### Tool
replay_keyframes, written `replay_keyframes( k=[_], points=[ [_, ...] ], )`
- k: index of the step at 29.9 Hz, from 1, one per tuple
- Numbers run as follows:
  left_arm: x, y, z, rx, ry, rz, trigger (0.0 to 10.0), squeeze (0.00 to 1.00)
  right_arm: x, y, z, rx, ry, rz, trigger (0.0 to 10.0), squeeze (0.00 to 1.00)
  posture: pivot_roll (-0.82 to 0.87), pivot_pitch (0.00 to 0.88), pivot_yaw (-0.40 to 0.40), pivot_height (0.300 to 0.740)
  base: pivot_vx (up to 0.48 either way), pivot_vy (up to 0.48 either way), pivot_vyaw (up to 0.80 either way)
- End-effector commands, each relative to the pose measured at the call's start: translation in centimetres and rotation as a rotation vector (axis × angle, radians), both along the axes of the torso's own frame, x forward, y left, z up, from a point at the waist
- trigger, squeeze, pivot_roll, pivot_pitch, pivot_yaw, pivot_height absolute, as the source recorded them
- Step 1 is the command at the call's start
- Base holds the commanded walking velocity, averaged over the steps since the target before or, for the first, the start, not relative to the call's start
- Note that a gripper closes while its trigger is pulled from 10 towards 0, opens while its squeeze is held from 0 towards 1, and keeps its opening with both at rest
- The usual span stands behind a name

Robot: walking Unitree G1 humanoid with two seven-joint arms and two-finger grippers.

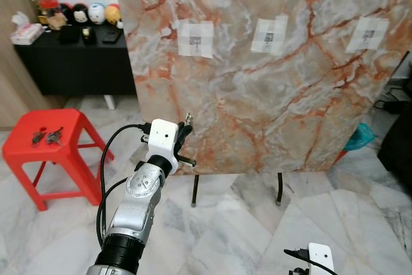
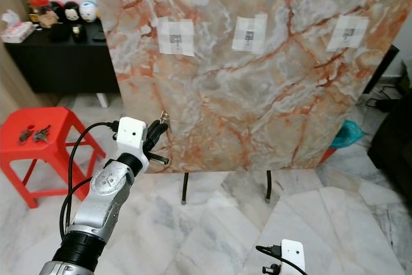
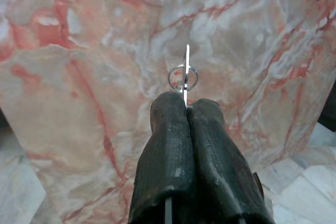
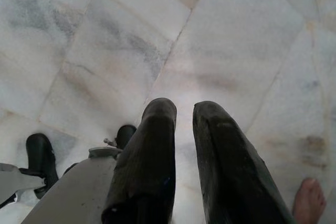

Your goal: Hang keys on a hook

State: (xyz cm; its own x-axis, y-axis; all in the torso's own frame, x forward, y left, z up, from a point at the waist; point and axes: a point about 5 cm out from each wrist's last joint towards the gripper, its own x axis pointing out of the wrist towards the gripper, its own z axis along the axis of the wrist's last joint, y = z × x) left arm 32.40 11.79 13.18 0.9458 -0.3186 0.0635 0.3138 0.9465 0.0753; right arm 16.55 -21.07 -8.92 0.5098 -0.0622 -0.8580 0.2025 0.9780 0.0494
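Observation:
My left gripper [image 1: 186, 125] is raised in front of the orange-veined marble board [image 1: 270, 94] and is shut on a silver key [image 3: 185, 72]. The key and its ring stick out past the fingertips [image 3: 173, 108], close to the board's lower left part. Three hooks sit on white taped patches high on the board: left [image 1: 195, 38], middle [image 1: 269, 35] and right [image 1: 367, 34]. The key is well below the left patch. My right gripper [image 4: 181, 108] hangs low over the marble floor, its fingers slightly apart and holding nothing.
A red plastic stool [image 1: 26, 152] at the left carries more keys [image 1: 46, 136]. A black sideboard [image 1: 71, 62] with toys stands behind it. The board rests on thin black legs [image 1: 195, 191]. A person's bare foot [image 4: 310, 200] is near my right gripper.

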Motion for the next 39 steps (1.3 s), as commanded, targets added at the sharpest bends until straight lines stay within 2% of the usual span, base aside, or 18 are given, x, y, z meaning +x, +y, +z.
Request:
replay_keyframes(
  k=[1,16,19,26,39],
  points=[
    [0.2,-0.5,0.7,0.002,-0.017,-0.021,10.0,0.00,-0.2,0.2,-0.1,0.005,0.015,-0.005,10.0,0.00,0.03,0.000,-0.064,0.740,0.000,0.424,-0.76],
    [0.0,-0.9,0.5,0.023,-0.015,-0.034,10.0,0.00,0.1,0.3,0.0,0.025,-0.002,-0.024,10.0,0.00,0.03,0.000,-0.066,0.740,0.000,0.331,-0.05],
    [0.1,-1.0,0.6,0.036,-0.018,-0.040,10.0,0.00,0.2,0.4,0.0,0.027,-0.002,-0.024,10.0,0.00,0.04,0.000,-0.065,0.740,0.000,0.000,0.00],
    [0.0,-1.6,0.9,0.063,-0.046,-0.070,10.0,0.00,0.2,0.5,0.0,0.026,0.002,-0.017,10.0,0.00,0.04,0.000,-0.065,0.740,0.000,0.000,-0.77],
    [-0.4,-3.0,1.2,0.075,-0.055,-0.118,10.0,0.00,0.5,0.5,0.1,0.032,-0.020,-0.026,10.0,0.00,0.04,0.000,-0.068,0.740,0.000,0.000,0.00]
  ],
)
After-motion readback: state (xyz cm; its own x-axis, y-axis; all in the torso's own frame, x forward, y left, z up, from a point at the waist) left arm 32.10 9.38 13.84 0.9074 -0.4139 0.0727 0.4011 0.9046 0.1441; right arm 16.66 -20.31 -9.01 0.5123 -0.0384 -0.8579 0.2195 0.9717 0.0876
